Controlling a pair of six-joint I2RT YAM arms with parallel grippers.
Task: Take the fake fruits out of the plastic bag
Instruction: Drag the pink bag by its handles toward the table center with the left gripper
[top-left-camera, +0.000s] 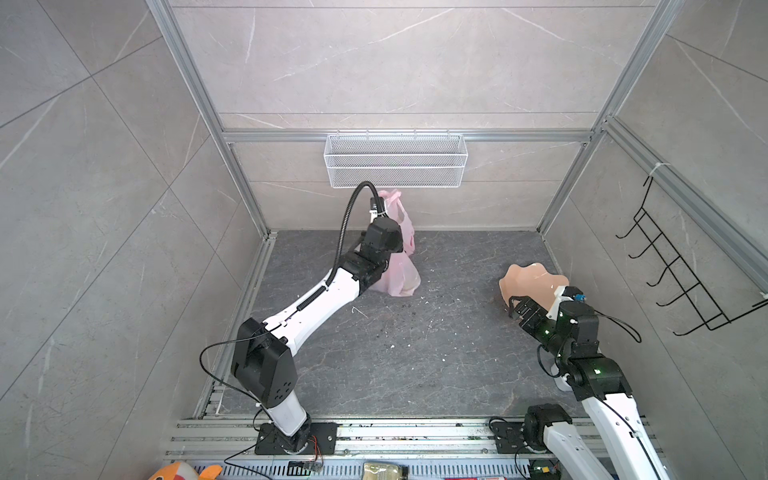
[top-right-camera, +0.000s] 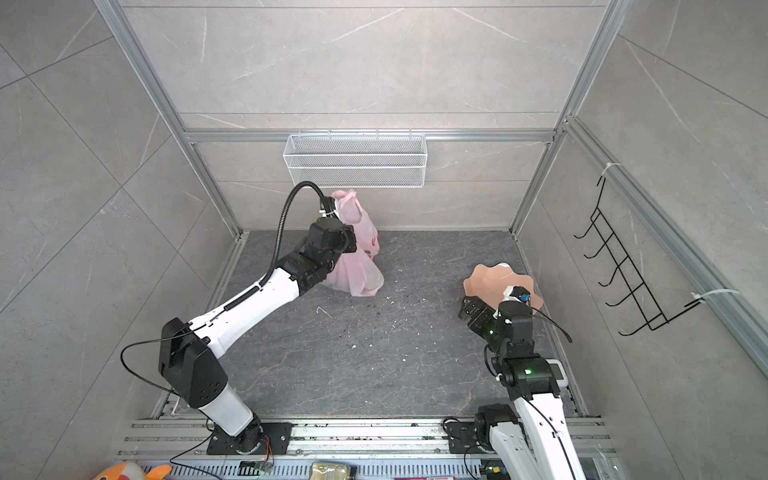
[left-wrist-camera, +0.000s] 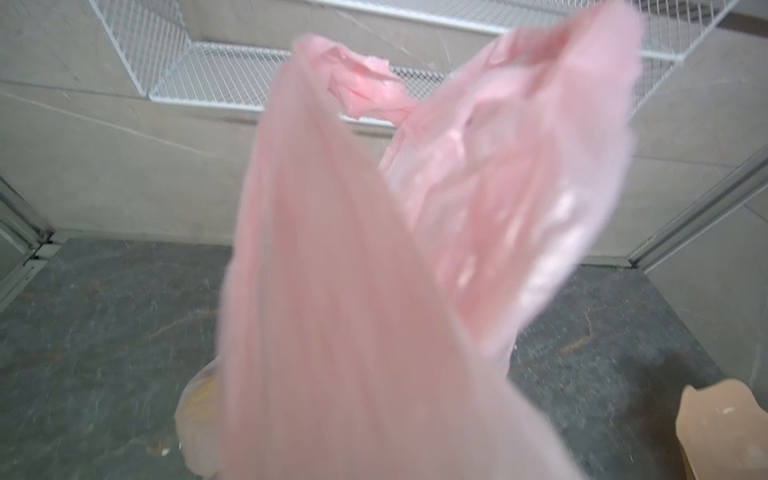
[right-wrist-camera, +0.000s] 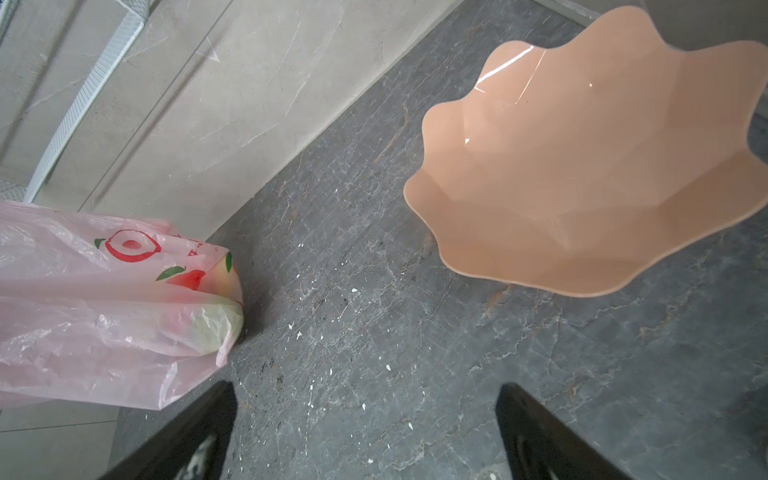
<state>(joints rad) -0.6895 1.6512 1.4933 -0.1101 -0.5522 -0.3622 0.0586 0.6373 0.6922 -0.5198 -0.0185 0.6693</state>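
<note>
Pink bag (top-left-camera: 400, 266) held up by its top

Upper middle of both top views: the bag's top is pinched in the closed left gripper (top-left-camera: 380, 209), its bottom rests on the table (top-left-camera: 415, 357), and the fruits (right-wrist-camera: 218, 324) bulge low inside. The right gripper (right-wrist-camera: 365, 415) gapes empty beside the plate (right-wrist-camera: 582, 174). The film looks thin, limp and slippery, so it is probably best taken at the loose side of the mouth.

Bright, even, diffuse light in both top views, soft shadows; frame edges bow, fisheye. Left wrist view: plastic bag (left-wrist-camera: 332, 291) blurred, out of focus. Right wrist view sharp; white glare streaks on plate (right-wrist-camera: 582, 166).
</note>
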